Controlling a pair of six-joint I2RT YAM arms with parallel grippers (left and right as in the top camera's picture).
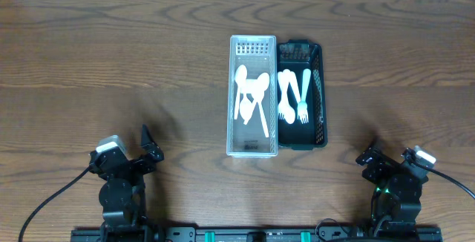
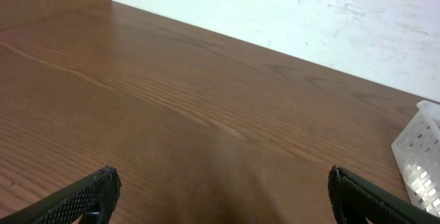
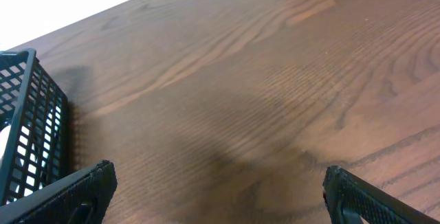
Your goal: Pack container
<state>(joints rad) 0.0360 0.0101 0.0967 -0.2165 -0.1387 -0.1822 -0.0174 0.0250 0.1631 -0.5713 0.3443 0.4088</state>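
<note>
Left end effector (image 1: 151,144) and right end effector (image 1: 369,154) sat open, empty, by the near edge. Approaching the clear bin (image 1: 252,150) probably wanted a vertical descent.

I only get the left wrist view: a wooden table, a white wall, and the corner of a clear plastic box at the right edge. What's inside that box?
Observer: From overhead, the clear container holds white spoons.
Operator: Is anything next to it?
Observer: Yes, a black basket stands right beside it, on its right, with white forks inside.
Operator: And the other arm, is it holding something?
Observer: No. The right gripper is open and holds nothing, with the basket off to its left.
</note>
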